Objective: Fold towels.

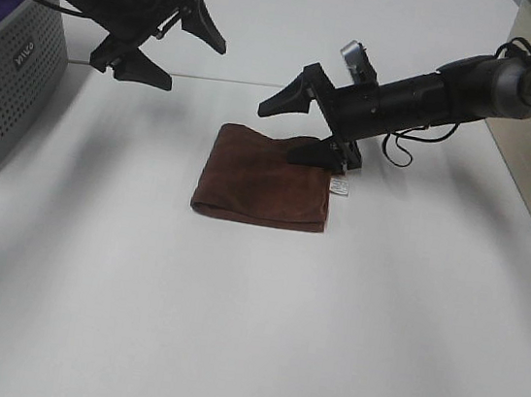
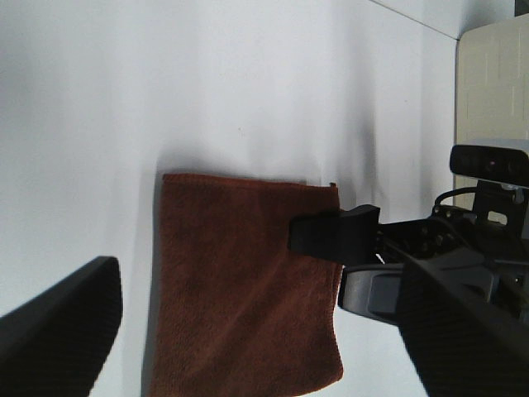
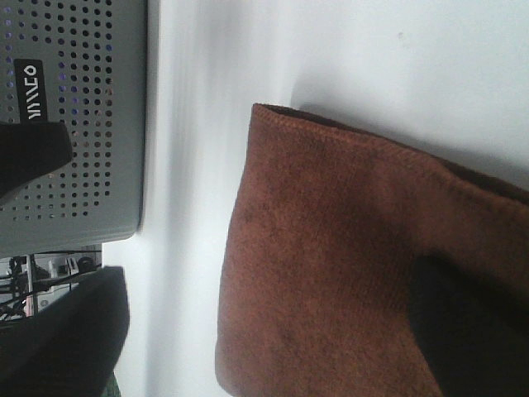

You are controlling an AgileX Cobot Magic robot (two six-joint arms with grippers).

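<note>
Spread above the towel (image 1: 263, 181), right claw (image 1: 277, 134); left claw (image 1: 195, 67) spread aloft; tag (image 1: 338, 187) only overhead

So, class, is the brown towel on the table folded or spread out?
Folded. The towel lies as a compact rectangle with a thick, rounded near edge, and the right wrist view shows stacked layers at one side.

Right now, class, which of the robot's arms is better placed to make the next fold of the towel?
Probably the right. The right gripper is open at the edge of the towel near the white tag, one finger over the cloth. The left gripper, also open, hangs apart from it.
</note>
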